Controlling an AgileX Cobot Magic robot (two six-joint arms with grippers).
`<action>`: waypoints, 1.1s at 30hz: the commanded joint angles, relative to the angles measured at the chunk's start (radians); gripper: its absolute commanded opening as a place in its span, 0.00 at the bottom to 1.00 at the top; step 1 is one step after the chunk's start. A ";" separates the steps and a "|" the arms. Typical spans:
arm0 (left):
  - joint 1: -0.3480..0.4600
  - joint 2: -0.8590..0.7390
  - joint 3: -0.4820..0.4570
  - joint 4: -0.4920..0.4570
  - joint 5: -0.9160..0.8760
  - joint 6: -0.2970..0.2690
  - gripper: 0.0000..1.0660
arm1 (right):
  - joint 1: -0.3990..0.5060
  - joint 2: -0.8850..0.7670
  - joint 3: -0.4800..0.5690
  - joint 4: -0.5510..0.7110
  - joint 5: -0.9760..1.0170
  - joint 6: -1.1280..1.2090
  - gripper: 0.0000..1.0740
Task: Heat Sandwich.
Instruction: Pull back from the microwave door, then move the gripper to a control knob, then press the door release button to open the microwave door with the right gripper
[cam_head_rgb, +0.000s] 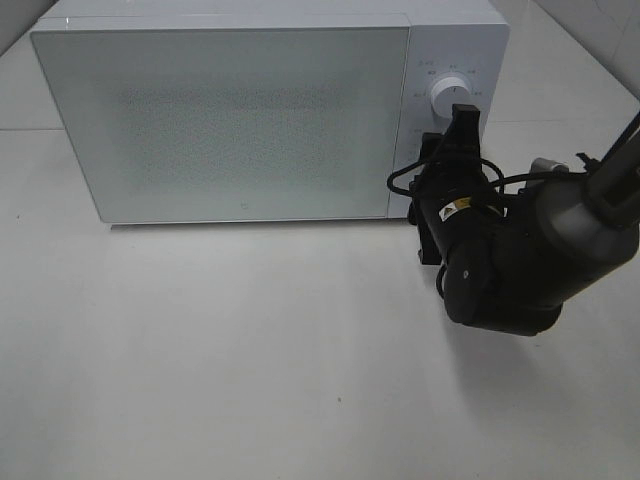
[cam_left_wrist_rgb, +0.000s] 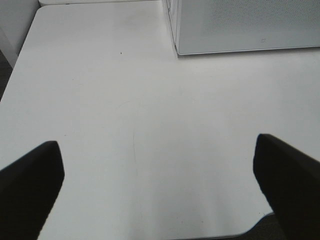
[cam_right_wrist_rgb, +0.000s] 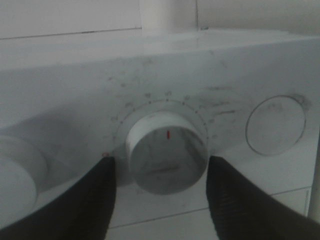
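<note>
The sandwich is out of view. The white microwave stands at the back of the table with its door closed. My right gripper is up against the control panel at the white dial. In the right wrist view the gripper straddles the dial, whose red mark points up. Its dark fingers sit on either side of the dial, with a small gap showing on one side, so the jaws stand open. My left gripper hangs wide open over bare tabletop, holding nothing.
A round white button and part of a second knob flank the dial. The microwave's corner lies ahead of the left gripper. The white table spreads in front of the microwave, and its near edge shows close under the left gripper.
</note>
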 joint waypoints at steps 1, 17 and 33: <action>0.005 -0.015 0.002 -0.002 -0.013 -0.003 0.92 | 0.003 -0.002 -0.011 -0.031 -0.173 -0.015 0.65; 0.005 -0.015 0.002 -0.002 -0.013 -0.003 0.92 | 0.003 -0.002 -0.010 -0.045 -0.174 -0.015 0.71; 0.005 -0.015 0.002 -0.002 -0.013 -0.003 0.92 | 0.003 -0.093 0.155 -0.149 -0.164 -0.023 0.71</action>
